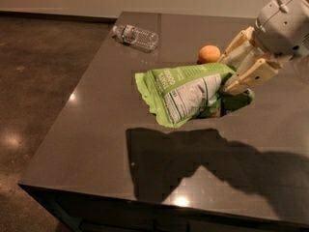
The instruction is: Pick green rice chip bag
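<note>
The green rice chip bag (pixel 186 93) is a crinkled lime-green pouch with white lettering and a white nutrition panel. It hangs in the air above the dark table (pixel 96 129), lying sideways with its free end pointing left. My gripper (pixel 231 79) comes in from the upper right and is shut on the bag's right end, its cream fingers (pixel 251 76) on either side of it. The bag's shadow falls on the table below.
An orange fruit (pixel 209 53) sits on the table just behind the bag. A clear plastic water bottle (pixel 136 36) lies on its side at the table's far left corner. The table's left and front edges drop to a dark floor.
</note>
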